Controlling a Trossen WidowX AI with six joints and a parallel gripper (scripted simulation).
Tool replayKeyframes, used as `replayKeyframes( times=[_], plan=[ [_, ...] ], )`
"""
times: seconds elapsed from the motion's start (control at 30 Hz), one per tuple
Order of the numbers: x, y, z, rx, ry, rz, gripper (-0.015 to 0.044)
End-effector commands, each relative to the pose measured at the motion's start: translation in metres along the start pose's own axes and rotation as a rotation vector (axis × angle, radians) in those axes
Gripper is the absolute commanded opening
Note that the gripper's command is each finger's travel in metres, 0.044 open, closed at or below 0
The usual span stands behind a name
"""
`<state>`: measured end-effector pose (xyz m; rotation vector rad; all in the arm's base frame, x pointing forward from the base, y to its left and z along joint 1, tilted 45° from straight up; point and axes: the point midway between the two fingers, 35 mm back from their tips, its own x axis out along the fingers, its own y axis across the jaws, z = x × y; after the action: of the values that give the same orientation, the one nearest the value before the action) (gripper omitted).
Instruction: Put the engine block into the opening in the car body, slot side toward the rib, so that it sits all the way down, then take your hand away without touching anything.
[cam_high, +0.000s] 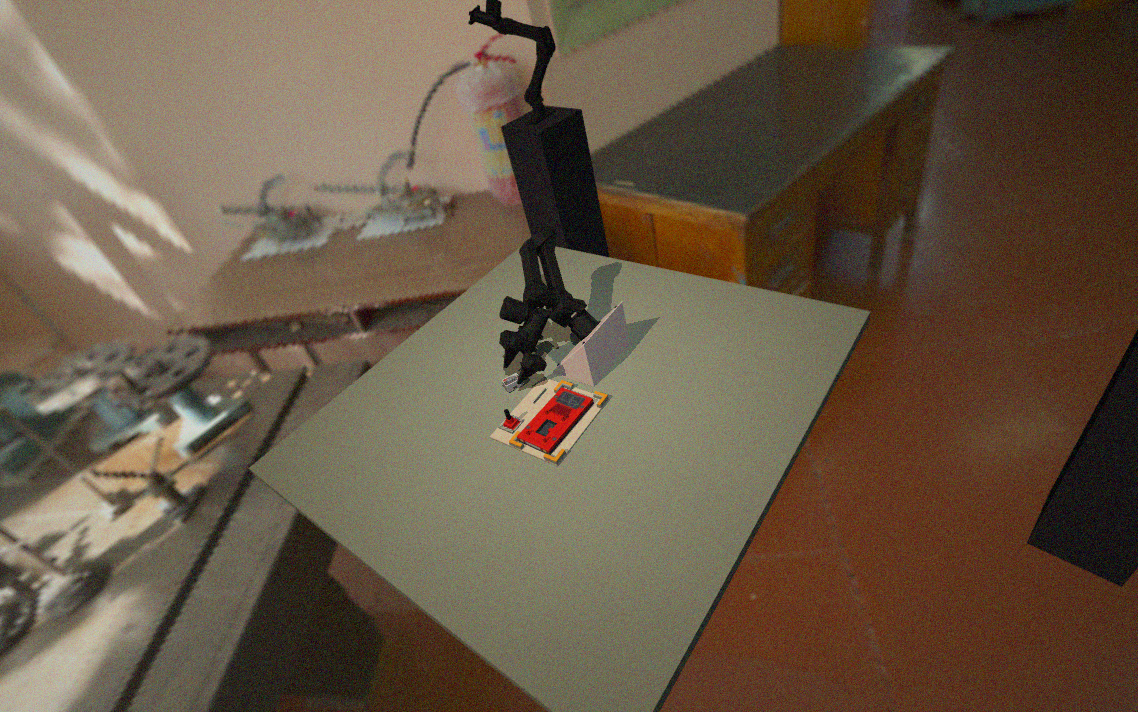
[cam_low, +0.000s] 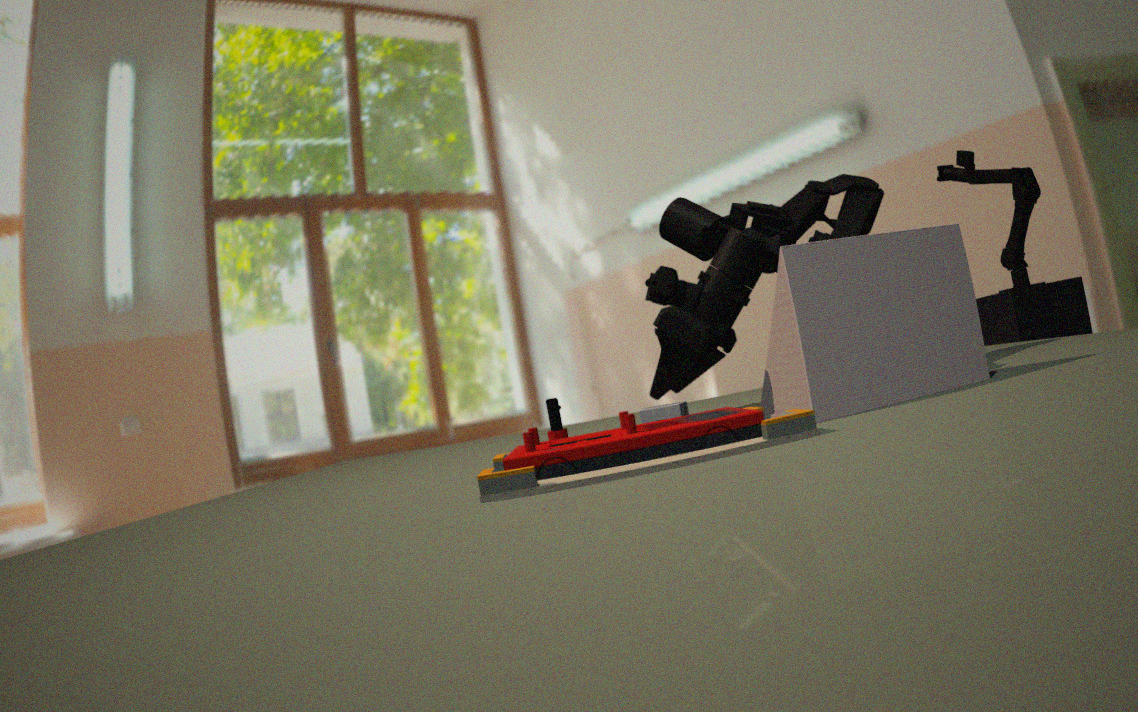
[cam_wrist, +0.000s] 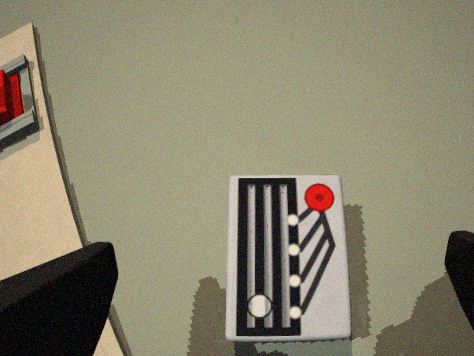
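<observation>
The engine block is a light grey box with black stripes and a red disc on top. It appears to rest on the table just beyond the board's edge, outside the car body. My gripper is wide open around and above it; no finger touches it in the wrist view. The red car body lies flat on the board, and its dark opening is empty. The rib cannot be made out.
A cream board carries orange-topped corner brackets and a red piece with a black stick in a grey holder. A pale upright wedge stands beside the arm.
</observation>
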<state>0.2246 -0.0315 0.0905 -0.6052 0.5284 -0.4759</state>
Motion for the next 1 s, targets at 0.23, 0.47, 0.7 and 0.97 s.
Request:
replayKeyframes(
  times=[0.23, 0.47, 0.7, 0.97],
  plan=[
    [0.0, 0.001, 0.0, -0.006, -0.002, 0.005, 0.044],
    [0.001, 0.004, 0.002, 0.002, 0.024, 0.03, 0.044],
    [0.005, 0.011, 0.007, 0.018, 0.137, 0.086, 0.044],
    [0.005, 0.013, 0.018, 0.022, 0.375, 0.098, 0.044]
  ],
)
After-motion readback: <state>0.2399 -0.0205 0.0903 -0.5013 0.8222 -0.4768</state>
